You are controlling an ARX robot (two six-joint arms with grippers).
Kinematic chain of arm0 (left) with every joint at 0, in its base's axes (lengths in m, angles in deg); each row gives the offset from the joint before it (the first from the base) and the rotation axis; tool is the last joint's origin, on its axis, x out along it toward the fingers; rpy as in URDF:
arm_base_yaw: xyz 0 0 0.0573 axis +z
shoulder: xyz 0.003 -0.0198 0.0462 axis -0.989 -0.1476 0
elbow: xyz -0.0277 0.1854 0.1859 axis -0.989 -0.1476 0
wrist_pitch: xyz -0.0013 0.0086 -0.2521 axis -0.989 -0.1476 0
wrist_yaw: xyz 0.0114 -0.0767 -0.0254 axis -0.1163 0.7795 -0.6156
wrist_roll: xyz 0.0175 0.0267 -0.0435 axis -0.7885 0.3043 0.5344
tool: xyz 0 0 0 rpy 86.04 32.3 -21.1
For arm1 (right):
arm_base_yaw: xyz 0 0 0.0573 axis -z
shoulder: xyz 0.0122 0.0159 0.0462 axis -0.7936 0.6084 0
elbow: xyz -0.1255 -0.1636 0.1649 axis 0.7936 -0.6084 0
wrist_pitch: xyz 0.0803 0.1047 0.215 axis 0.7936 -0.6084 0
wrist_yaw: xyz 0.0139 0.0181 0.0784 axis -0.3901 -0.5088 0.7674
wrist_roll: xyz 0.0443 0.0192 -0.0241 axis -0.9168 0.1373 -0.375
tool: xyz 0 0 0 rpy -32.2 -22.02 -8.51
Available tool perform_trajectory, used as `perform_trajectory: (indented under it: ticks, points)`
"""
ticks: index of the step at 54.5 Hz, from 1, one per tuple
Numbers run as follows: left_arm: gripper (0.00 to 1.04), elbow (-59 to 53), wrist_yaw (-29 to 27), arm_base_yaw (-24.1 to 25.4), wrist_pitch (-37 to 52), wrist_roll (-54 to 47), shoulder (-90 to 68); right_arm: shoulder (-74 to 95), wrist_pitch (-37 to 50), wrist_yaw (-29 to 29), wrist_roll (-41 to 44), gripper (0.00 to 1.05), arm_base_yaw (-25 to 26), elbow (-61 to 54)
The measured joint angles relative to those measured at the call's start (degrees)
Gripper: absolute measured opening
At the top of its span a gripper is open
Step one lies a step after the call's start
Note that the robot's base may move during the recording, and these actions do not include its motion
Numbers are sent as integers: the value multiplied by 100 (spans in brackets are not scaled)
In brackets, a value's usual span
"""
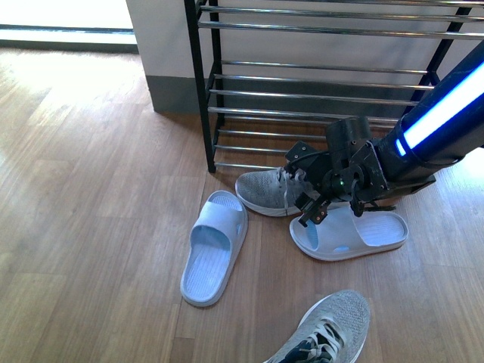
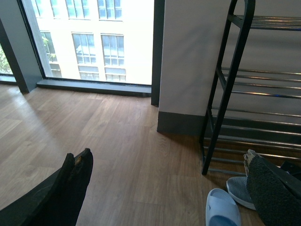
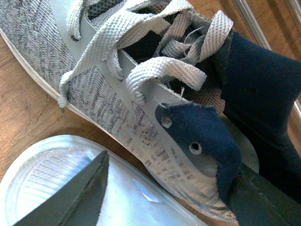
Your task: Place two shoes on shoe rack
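A grey knit sneaker (image 1: pixel 265 190) lies at the foot of the shoe rack (image 1: pixel 318 94). My right gripper (image 1: pixel 318 200) is down at its laces and collar, open. Close up, the sneaker (image 3: pixel 94 94) fills the right wrist view, and the gripper (image 3: pixel 164 200) straddles its side wall. One finger (image 3: pixel 75 197) is over a pale blue sandal (image 3: pixel 42 174), the other (image 3: pixel 263 197) by the dark collar. That sandal (image 1: pixel 352 233) lies under the arm. A second sandal (image 1: pixel 214 246) lies to the left, a second sneaker (image 1: pixel 325 333) at the bottom edge. My left gripper (image 2: pixel 171 197) hangs open above the floor.
The black side frame of the rack (image 2: pixel 230 94) stands beside a white wall with a grey skirting (image 1: pixel 170 91). A tall window (image 2: pixel 94 37) is at the far left. Wood floor (image 1: pixel 91 212) spreads out to the left of the shoes.
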Motion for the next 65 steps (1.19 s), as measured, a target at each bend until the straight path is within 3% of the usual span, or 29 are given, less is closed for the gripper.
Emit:
perform_trajectory:
  ticks: [25, 34, 49, 65]
  points:
    - [95, -2, 0, 0, 0, 0, 0, 33, 214, 122, 33, 2, -11, -35]
    - [95, -2, 0, 0, 0, 0, 0, -136, 638, 258, 63, 2, -28, -542]
    - [95, -2, 0, 0, 0, 0, 0, -1832, 1692, 774, -267, 2, -4, -3027]
    - [95, -2, 2, 0, 0, 0, 0, -3753, 1902, 1126, -822, 2, 402, -4957]
